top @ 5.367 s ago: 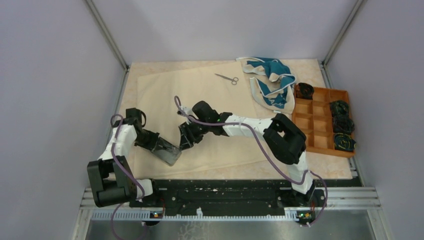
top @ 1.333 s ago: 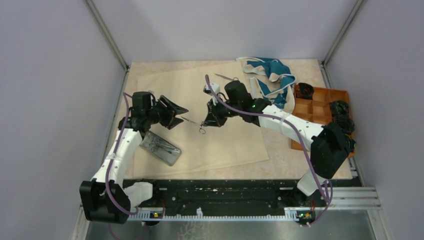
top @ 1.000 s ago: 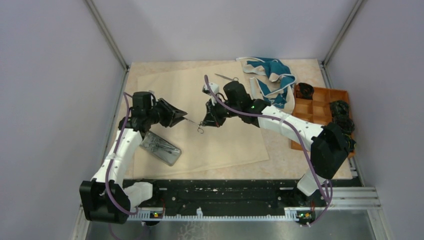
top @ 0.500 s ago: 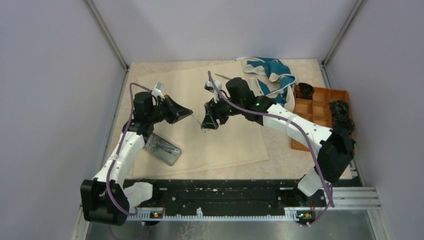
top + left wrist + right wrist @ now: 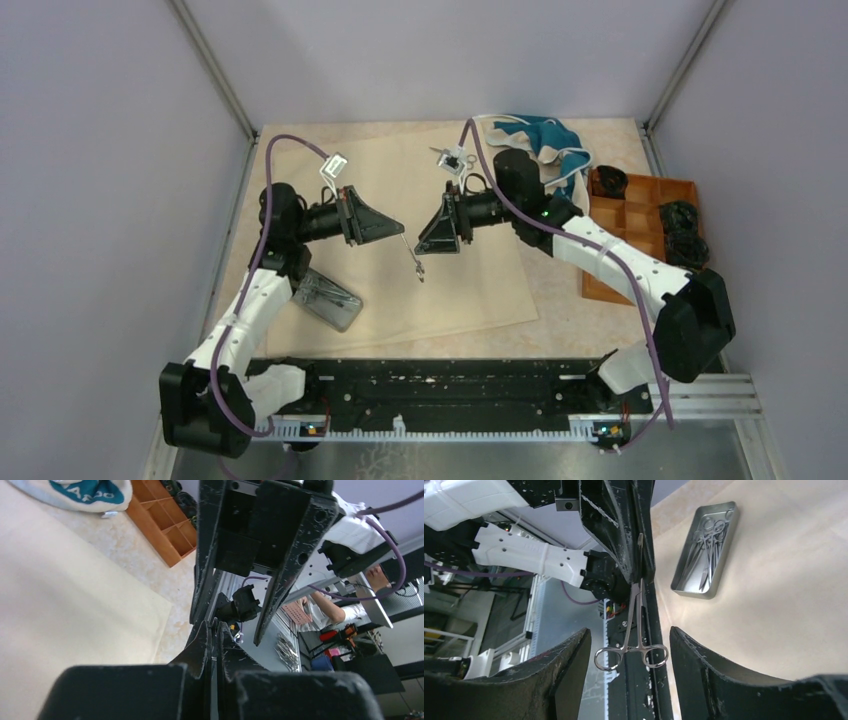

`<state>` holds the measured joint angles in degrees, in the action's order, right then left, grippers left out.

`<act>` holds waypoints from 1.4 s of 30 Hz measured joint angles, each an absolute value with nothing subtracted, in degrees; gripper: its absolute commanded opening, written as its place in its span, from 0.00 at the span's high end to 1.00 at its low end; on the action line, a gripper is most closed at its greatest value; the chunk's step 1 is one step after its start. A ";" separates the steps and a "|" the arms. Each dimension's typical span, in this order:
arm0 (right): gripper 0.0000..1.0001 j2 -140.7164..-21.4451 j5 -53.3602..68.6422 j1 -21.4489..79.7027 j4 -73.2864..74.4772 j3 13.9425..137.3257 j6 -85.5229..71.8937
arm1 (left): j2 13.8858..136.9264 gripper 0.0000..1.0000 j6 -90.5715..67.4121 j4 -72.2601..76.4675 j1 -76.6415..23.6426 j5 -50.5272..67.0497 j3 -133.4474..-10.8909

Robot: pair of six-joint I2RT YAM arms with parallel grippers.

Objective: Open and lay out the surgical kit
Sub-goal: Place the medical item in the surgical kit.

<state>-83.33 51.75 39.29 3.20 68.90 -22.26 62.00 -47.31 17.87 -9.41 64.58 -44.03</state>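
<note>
My left gripper (image 5: 398, 232) is shut on the tip of thin silver ring-handled forceps (image 5: 414, 262), which hang above the beige cloth wrap (image 5: 470, 285). In the left wrist view its fingers (image 5: 205, 645) pinch the thin steel. My right gripper (image 5: 432, 228) is open and faces the left one; in the right wrist view the forceps' rings (image 5: 631, 655) hang between its fingers (image 5: 569, 660) without touching them. The small steel tray (image 5: 325, 298) lies on the cloth's near left and holds several instruments (image 5: 706, 542). Scissors (image 5: 437, 151) lie at the cloth's far side, partly hidden by a cable tag.
Teal-and-white fabric (image 5: 545, 140) is bunched at the back right. An orange-brown compartment tray (image 5: 640, 245) with dark coiled items stands at the right edge. Purple cables loop above both arms.
Both grippers have risen and turned level to face each other. The right gripper has drawn back to the right and stands open. The forceps now hang from the left gripper alone.
</note>
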 measured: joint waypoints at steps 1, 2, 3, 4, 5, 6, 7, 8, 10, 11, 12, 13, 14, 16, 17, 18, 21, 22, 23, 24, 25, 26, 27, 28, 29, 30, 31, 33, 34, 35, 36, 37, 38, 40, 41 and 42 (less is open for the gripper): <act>0.42 -83.37 52.66 39.18 2.50 68.53 -22.79 | 61.98 1.00 -47.86 18.92 -9.54 65.23 -44.03; 0.43 -83.48 53.36 39.09 1.85 68.47 -23.31 | 61.98 1.00 -48.40 20.12 -9.67 65.89 -44.03; 0.44 -83.53 53.95 39.07 0.97 68.47 -23.79 | 61.98 1.00 -48.80 20.91 -9.80 66.35 -44.03; 0.46 -83.61 54.46 39.07 0.01 68.45 -24.25 | 61.98 1.00 -49.21 21.50 -9.87 66.70 -44.03; 0.47 -83.70 55.05 39.07 -1.02 68.45 -24.58 | 61.98 1.00 -49.47 21.91 -9.89 66.92 -44.03; 0.49 -83.85 55.64 39.07 -1.98 68.45 -24.95 | 61.98 1.00 -49.65 22.28 -9.93 67.11 -44.03; 0.50 -84.09 56.21 39.07 -3.14 68.45 -25.69 | 61.98 1.00 -49.76 22.41 -9.93 67.13 -44.05; 0.52 -84.44 56.66 39.09 -4.14 68.45 -26.20 | 61.98 1.00 -49.84 22.59 -9.96 67.16 -44.05; 0.53 -85.34 57.30 39.09 -6.00 68.45 -27.20 | 62.00 1.00 -49.87 22.76 -10.00 67.13 -44.12; 0.54 -85.80 57.49 39.09 -6.61 68.45 -27.44 | 62.02 1.00 -49.89 22.76 -10.07 67.13 -44.21; 0.55 -86.41 57.74 39.16 -7.18 68.45 -27.75 | 62.04 1.00 -49.91 22.74 -10.15 67.11 -44.38; 0.56 -86.98 57.89 39.22 -7.51 68.45 -28.10 | 62.06 1.00 -49.89 22.72 -10.22 67.11 -44.53; 0.58 -87.66 57.95 39.27 -7.66 68.45 -28.23 | 62.13 1.00 -49.82 22.65 -10.28 67.09 -44.91; 0.63 -88.33 57.93 39.40 -7.66 68.47 -28.36 | 62.15 1.00 -49.78 22.63 -10.31 67.05 -45.36; 0.66 -88.60 57.95 39.53 -7.70 68.47 -28.53 | 62.15 1.00 -49.65 22.61 -10.31 67.05 -45.56; 0.67 -88.71 57.98 39.64 -7.79 68.47 -28.62 | 62.15 1.00 -49.47 22.48 -10.31 67.05 -45.67; 0.75 -88.71 58.08 40.03 -8.03 68.71 -28.73 | 62.17 1.00 -49.10 21.80 -10.31 66.81 -45.78; 0.76 -88.71 58.06 40.03 -8.05 68.71 -28.64 | 62.17 1.00 -48.69 21.41 -10.31 66.72 -45.82; 0.78 -88.71 58.00 40.03 -8.03 68.71 -28.51 | 62.17 1.00 -48.12 20.73 -10.31 66.54 -45.98; 0.80 -88.71 57.87 40.07 -7.90 68.71 -28.29 | 62.17 1.00 -47.37 19.59 -10.31 66.19 -46.26; 0.84 -88.71 57.67 40.12 -7.73 68.71 -28.08 | 62.22 1.00 -46.65 18.59 -10.31 65.93 -46.54; 0.86 -88.71 57.47 40.14 -7.62 68.71 -27.86 | 62.30 1.00 -45.93 17.61 -10.31 65.49 -46.89; 0.92 -88.71 57.19 40.21 -7.46 68.75 -27.49 | 62.39 1.00 -45.19 16.73 -10.31 65.06 -47.18; 1.00 -88.71 56.80 40.29 -7.16 68.82 -27.03 | 62.39 1.00 -44.64 15.90 -10.31 64.64 -47.35; 1.00 -88.71 56.38 40.40 -6.42 69.08 -26.30 | 62.39 1.00 -44.27 15.31 -10.31 64.47 -47.46; 1.00 -88.71 55.88 40.51 -5.61 69.36 -25.34 | 62.39 1.00 -43.90 14.87 -10.31 64.23 -47.57; 1.00 -88.71 55.46 40.58 -5.02 69.60 -24.64 | 62.41 1.00 -43.59 14.72 -10.31 64.05 -47.68; 1.00 -88.71 54.48 40.75 -3.73 70.28 -22.81 | 62.41 0.88 -43.11 14.24 -10.31 63.51 -47.90; 1.00 -88.71 53.93 40.80 -3.42 70.32 -21.96 | 62.41 0.73 -42.76 13.98 -10.31 63.16 -48.01; 1.00 -88.71 53.25 40.82 -3.18 70.41 -20.93 | 62.41 0.59 -42.02 13.17 -10.31 62.46 -48.23; 1.00 -88.71 52.36 40.86 -2.74 70.59 -19.73 | 62.41 0.49 -41.65 11.70 -10.33 61.12 -48.69; 1.00 -88.71 51.57 40.88 -2.13 70.63 -18.28 | 62.41 0.43 -40.71 10.26 -10.37 59.42 -49.21; 1.00 -88.71 50.65 40.86 -1.56 70.67 -16.47 | 62.39 0.37 -39.99 8.43 -10.39 57.74 -49.91; 1.00 -89.08 49.45 40.36 -0.03 71.09 -13.21 | 62.33 0.11 -38.39 5.10 -10.41 53.80 -51.31; 1.00 -89.58 48.77 40.03 0.84 71.68 -11.20 | 62.15 0.05 -37.47 3.42 -10.41 51.35 -51.88; 1.00 -90.24 48.03 39.62 1.93 72.40 -9.13 | 61.76 0.02 -36.77 1.32 -10.41 48.95 -52.36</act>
